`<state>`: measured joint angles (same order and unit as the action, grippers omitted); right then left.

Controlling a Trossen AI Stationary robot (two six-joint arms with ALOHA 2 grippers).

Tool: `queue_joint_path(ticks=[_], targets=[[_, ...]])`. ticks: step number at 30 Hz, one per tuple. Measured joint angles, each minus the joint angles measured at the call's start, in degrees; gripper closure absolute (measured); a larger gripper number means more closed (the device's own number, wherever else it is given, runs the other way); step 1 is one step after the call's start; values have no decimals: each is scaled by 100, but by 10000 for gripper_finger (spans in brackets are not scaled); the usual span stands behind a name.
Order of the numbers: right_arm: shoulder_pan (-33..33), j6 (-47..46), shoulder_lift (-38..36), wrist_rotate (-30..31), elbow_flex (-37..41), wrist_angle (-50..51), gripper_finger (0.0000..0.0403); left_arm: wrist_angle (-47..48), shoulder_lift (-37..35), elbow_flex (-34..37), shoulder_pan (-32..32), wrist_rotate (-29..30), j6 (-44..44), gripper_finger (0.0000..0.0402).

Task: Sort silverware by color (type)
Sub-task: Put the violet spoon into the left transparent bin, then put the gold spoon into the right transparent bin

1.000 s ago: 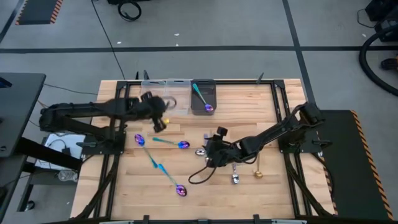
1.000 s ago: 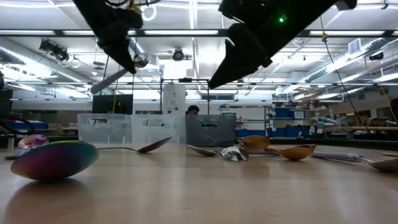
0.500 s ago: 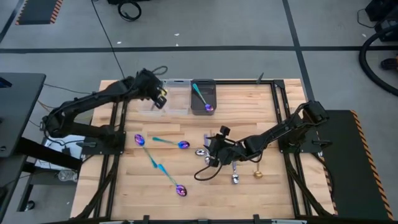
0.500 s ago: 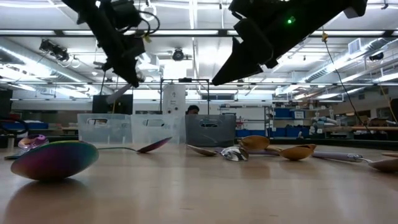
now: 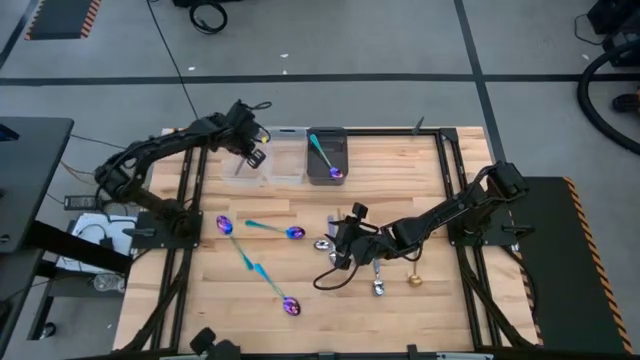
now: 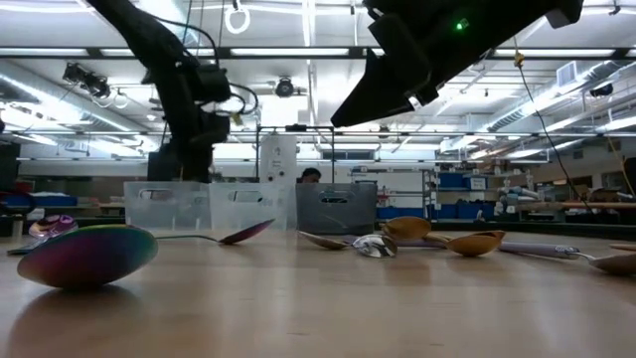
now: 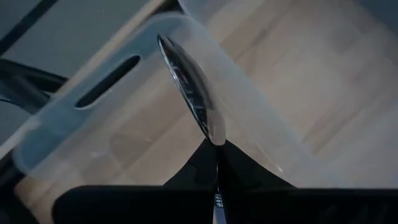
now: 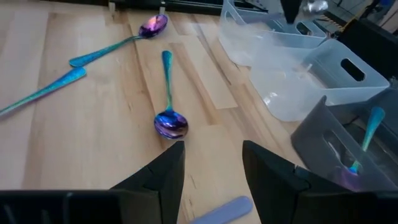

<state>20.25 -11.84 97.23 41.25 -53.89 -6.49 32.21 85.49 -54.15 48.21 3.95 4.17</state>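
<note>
My left gripper (image 5: 252, 157) hangs over the far-left clear bin (image 5: 245, 168), shut on a silver spoon (image 7: 193, 87) whose bowl sticks out past the fingertips above the bin (image 7: 93, 124). My right gripper (image 5: 340, 247) hovers open over mid-table, touching nothing. In its wrist view a purple-bowled, teal-handled spoon (image 8: 169, 121) lies flat ahead of the open gripper (image 8: 211, 165), and a lilac handle (image 8: 224, 208) lies below it. Other purple-bowled spoons (image 5: 224, 224) (image 5: 290, 305), silver spoons (image 5: 378, 288) and a gold one (image 5: 414, 280) lie flat on the wood. My left gripper pinches the silver spoon between its two fingers at the neck (image 7: 216, 148), just behind the bowl. The handle runs back along the fingers. They slant steeply downward. The spoon is lifted clear, bowl end lowest and seen edge-on, over the clear bin's open top.
A second clear bin (image 5: 287, 162) and a grey bin (image 5: 327, 158) holding a teal-handled spoon (image 5: 322, 155) stand in a row along the far edge. Black frame rails (image 5: 185, 250) run down both sides of the wooden table. A cable (image 5: 325, 280) loops below my right gripper.
My left gripper has swung with the silver spoon from mid-left of the table toward the far edge and come down over the far-left clear bin, rolling a little as it went. The spoon stays pinched and clear of everything.
</note>
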Motion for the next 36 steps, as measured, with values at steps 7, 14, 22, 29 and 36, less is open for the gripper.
queue_joint_path(ticks=[7, 14, 22, 29, 36], targets=[[14, -16, 4, -85, 0, -57, 232, 73, 515, 0, 88, 23, 155, 391], [37, -8, 4, -85, 0, -99, 232, 90, 652, 0, 174, 26, 145, 385], [42, -4, 4, -87, 0, -117, 232, 251, 652, 0, 215, -84, 106, 313], [42, -4, 4, -87, 0, -117, 232, 89, 251, 0, 188, -103, 109, 236], [43, -5, 4, -258, 0, -107, 232, -406, -892, 4, -315, -120, 265, 221]])
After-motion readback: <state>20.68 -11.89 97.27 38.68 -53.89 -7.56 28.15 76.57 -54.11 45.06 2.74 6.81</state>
